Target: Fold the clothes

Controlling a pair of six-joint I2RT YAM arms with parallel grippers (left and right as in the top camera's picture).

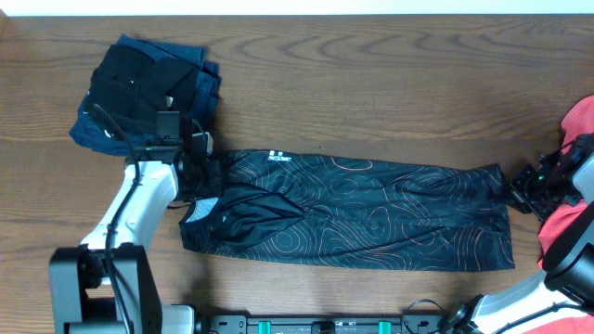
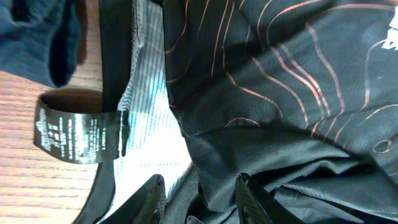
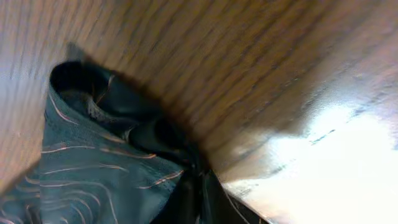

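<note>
The clothes here are chiefly a black shirt (image 1: pixel 371 209) with thin orange contour lines, stretched in a long band across the table. My left gripper (image 1: pixel 206 181) hovers at its collar end. In the left wrist view this gripper (image 2: pixel 199 183) is open, crumpled black cloth (image 2: pixel 280 93) lying between and under the fingers, a black care label (image 2: pixel 78 134) beside a pale inner panel (image 2: pixel 146 124). My right gripper (image 1: pixel 513 188) is at the shirt's right end. In the right wrist view it (image 3: pixel 200 180) is shut on the shirt's edge (image 3: pixel 93 155).
A pile of navy and black garments (image 1: pixel 139 88) sits at the back left, just behind my left arm. A coral-red garment (image 1: pixel 571 223) lies at the right edge under my right arm. Bare wooden table (image 1: pixel 371 93) shows behind the shirt.
</note>
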